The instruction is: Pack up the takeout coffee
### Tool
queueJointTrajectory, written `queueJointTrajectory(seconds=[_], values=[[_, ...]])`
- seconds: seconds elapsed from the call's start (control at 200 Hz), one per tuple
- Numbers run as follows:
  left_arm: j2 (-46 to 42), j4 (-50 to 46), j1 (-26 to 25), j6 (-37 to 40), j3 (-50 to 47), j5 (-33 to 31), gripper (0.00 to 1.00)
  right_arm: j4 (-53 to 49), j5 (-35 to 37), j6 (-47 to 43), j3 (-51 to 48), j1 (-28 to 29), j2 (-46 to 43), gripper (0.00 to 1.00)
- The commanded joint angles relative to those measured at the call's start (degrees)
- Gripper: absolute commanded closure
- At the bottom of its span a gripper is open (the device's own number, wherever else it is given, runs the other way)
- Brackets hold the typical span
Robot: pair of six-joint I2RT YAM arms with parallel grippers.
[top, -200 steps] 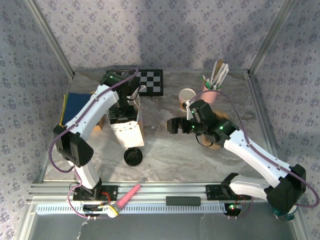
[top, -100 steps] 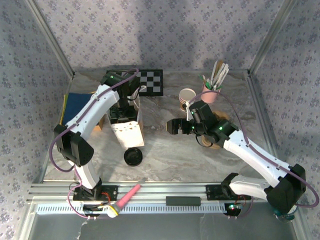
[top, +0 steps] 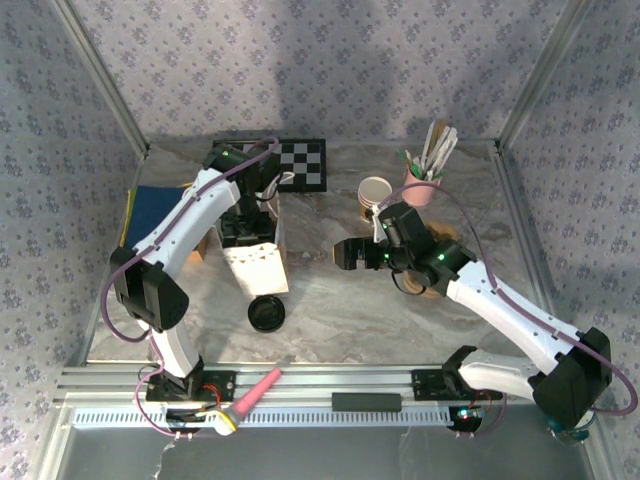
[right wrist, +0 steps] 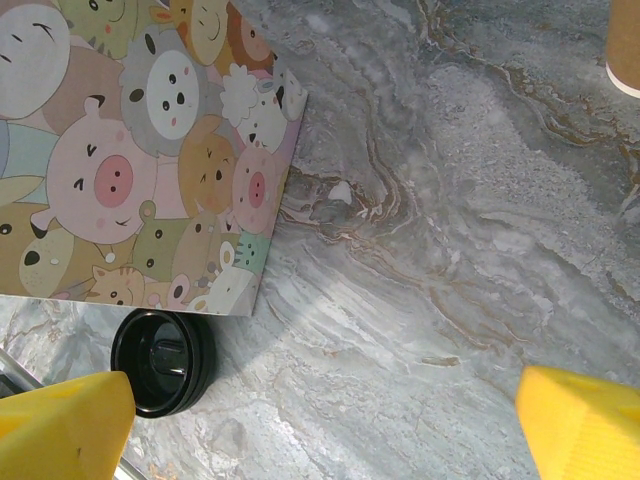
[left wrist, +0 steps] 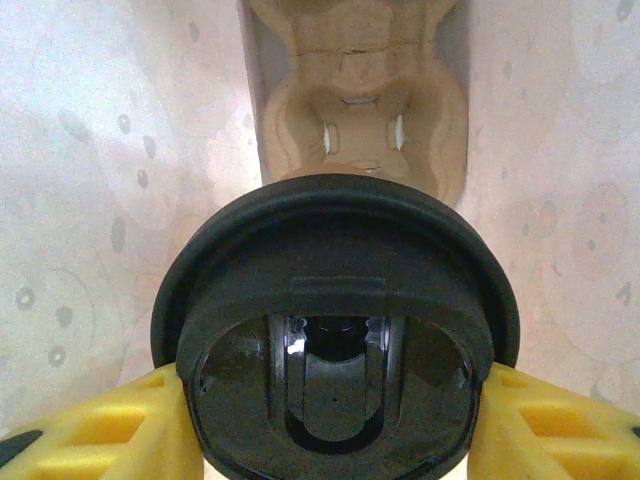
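My left gripper (left wrist: 330, 425) reaches straight down into the open paper bag (top: 256, 265). It is shut on the takeout coffee (left wrist: 335, 300), which I see from above as a round black lid. The yellow fingers (left wrist: 95, 430) pass under the lid's rim, and the paper wall is hidden beneath it. Below it, at the bag's bottom, lies a pulp cup carrier (left wrist: 360, 100). My right gripper (top: 346, 252) hovers open over bare marble to the right of the bag (right wrist: 130, 150), with nothing between its fingers (right wrist: 60, 425).
A loose black lid (top: 267, 313) lies on the table by the bag's near corner (right wrist: 160, 362). A stack of paper cups (top: 374, 196) and a pink holder of utensils (top: 425, 182) stand at the back right. A checkerboard (top: 303, 165) lies behind the bag.
Almost nothing: the left wrist has stayed still over the bag, and the right gripper has barely shifted. Both grips are unchanged.
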Motion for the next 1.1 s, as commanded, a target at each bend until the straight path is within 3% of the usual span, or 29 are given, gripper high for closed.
queueJointTrajectory(seconds=[0.0,0.64,1.094], values=[[0.8,-5.4,0.2,0.5,1.2,0.6,0.47,0.5,-0.5,-0.6,0.1,-0.3,-0.2,0.00],[1.4,-3.2,0.3,-0.4,0.5,1.4,0.48,0.1,-0.1,-0.3,-0.7,-0.5,-1.1,0.00],[-0.3,-0.8,0.3,-6.4,-0.1,3.0,0.48,0.5,0.0,0.0,-1.5,-0.7,-1.6,0.00]])
